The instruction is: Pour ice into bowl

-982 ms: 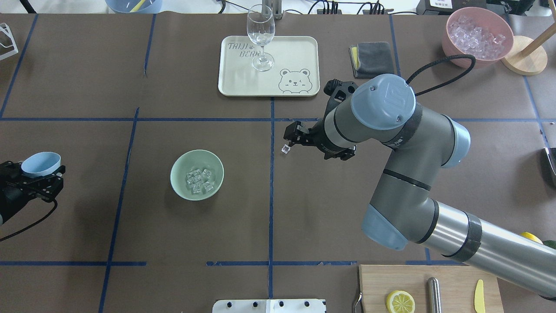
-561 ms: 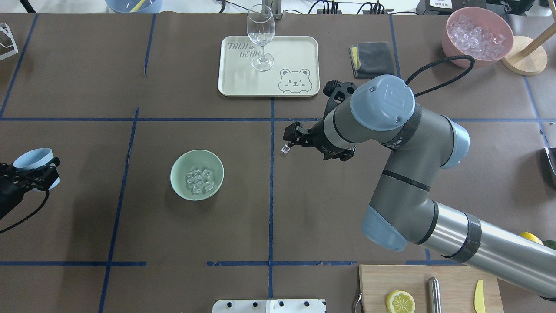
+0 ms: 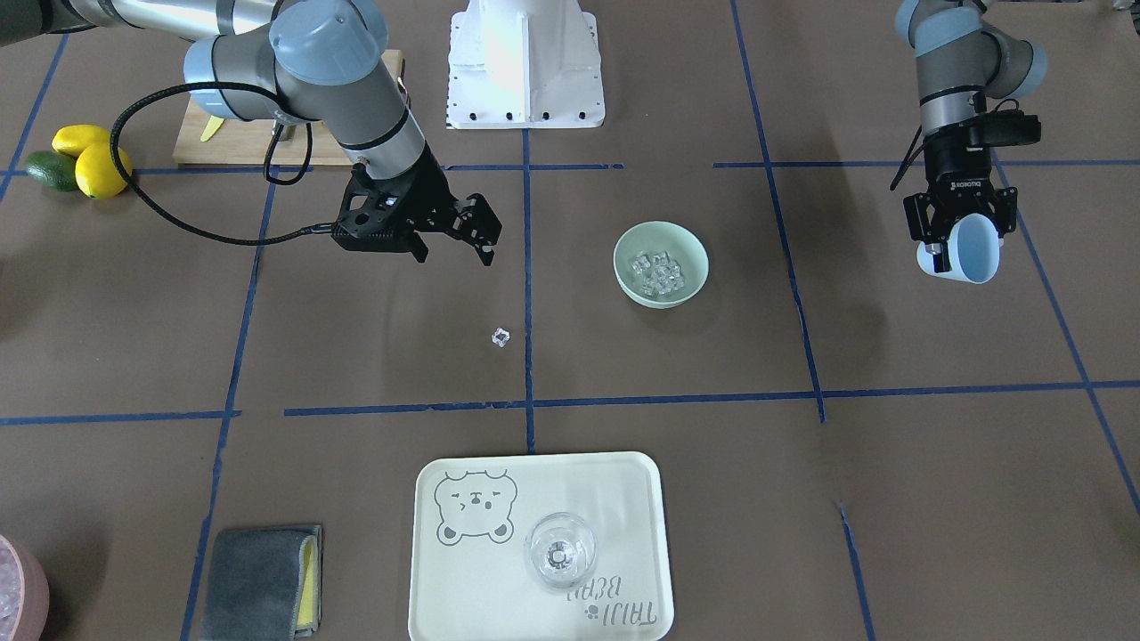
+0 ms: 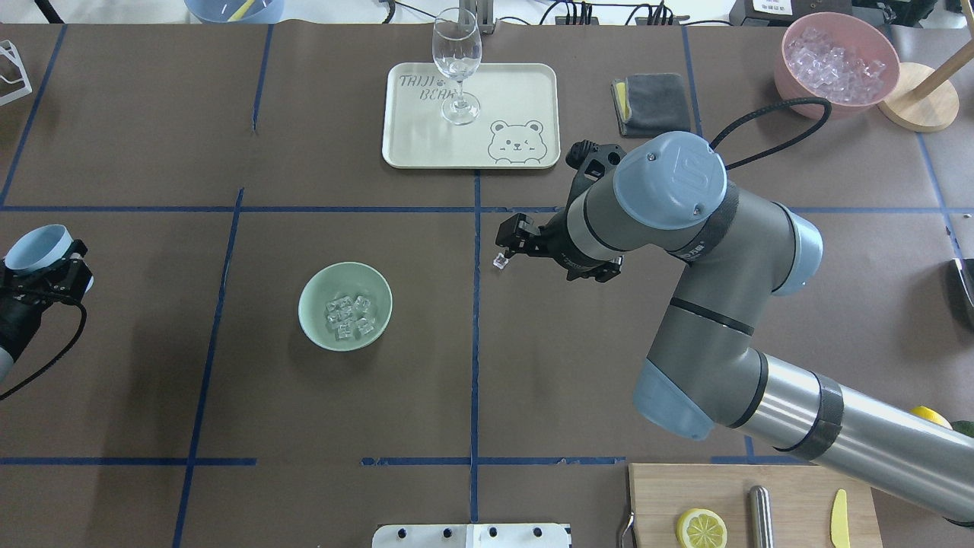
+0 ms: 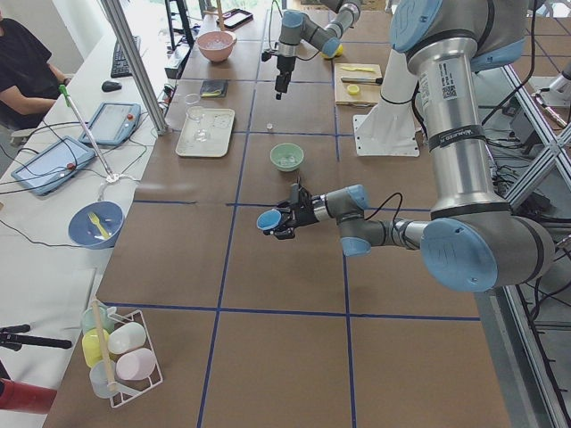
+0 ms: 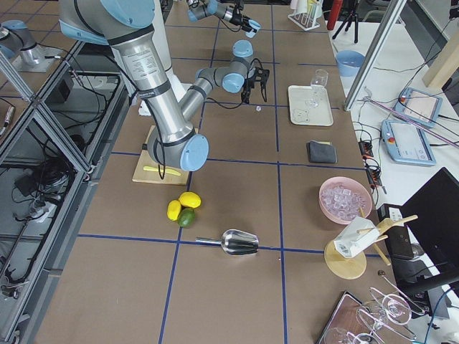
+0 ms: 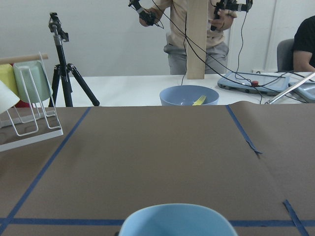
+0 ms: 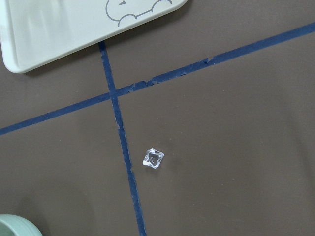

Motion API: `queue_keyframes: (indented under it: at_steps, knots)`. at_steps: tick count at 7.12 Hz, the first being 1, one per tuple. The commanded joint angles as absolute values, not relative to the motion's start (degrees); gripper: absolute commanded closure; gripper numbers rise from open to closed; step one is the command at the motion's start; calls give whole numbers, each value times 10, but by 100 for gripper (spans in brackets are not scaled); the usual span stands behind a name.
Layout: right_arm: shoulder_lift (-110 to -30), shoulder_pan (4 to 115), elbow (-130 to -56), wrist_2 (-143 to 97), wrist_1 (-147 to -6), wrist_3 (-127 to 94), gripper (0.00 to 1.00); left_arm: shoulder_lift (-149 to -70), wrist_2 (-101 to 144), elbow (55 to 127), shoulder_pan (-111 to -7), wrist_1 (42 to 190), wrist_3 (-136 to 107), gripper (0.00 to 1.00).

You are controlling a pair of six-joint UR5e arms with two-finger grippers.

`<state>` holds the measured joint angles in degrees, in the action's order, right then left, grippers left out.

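The pale mint-green bowl stands left of the table's middle with several clear ice cubes inside. One stray ice cube lies on the brown table by the blue centre line. My right gripper hovers open and empty well above that cube. My left gripper is shut on the light blue cup, held above the table far to the left of the bowl.
A cream bear tray with a stemmed glass sits at the far middle. A grey cloth and a pink container of ice are far right. A cutting board with a lemon slice lies near right.
My left arm has carried the blue cup further left and toward the far side, away from the bowl. The right arm and the stray cube have not moved.
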<state>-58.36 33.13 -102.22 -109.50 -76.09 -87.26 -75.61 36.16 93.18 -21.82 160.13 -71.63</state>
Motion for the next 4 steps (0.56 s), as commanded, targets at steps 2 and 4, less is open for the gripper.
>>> queue_keyframes:
  at_steps: [2,4]
  knots:
    - [-583,331,-1022,-1095,-760,-873,0,-781,305,863,-193,1600,-771,100]
    - [-583,331,-1023,-1094,-761,-873,0,-782,290,855,-171,1593,-783,100]
